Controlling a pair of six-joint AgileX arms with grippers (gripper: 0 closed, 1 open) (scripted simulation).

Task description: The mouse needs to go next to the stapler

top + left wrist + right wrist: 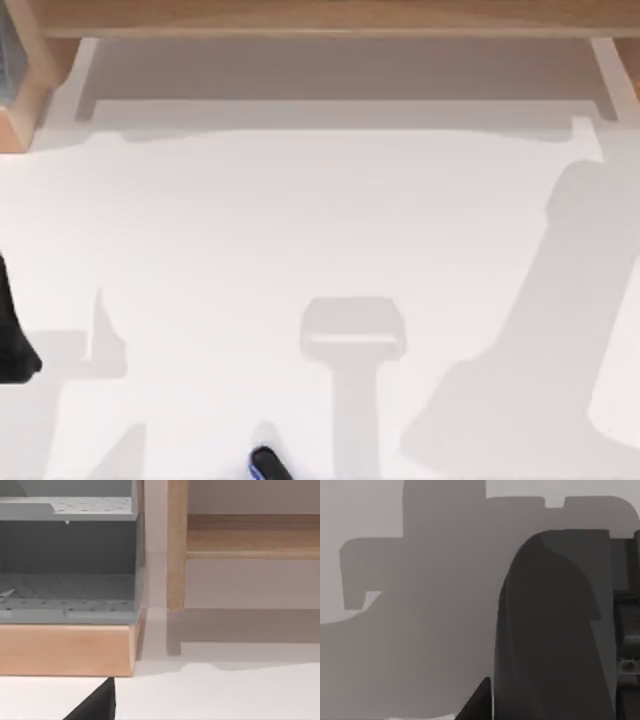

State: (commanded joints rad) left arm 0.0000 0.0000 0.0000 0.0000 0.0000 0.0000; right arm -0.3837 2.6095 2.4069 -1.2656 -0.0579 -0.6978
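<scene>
Mouse candidate: small dark object with blue trim (266,465) at bottom edge of top view, left of centre, long axis apparently diagonal, partly cut off by frame. We can't confirm it's mouse; stapler not identified.

Left arm (12,335) sits at table's left edge, the nearer one by our judgement. Right wrist view has large dark body (555,630) close to camera over shadowed table (320,220). Fingers on both grippers: we cannot tell.

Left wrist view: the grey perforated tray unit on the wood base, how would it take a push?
Likely stiff: the grey tray unit looks like rigid stacked shelves. Probably won't roll or tip easily, since it sits flat on a broad wooden base. It would probably slide, if at all, on the smooth white table.
</scene>
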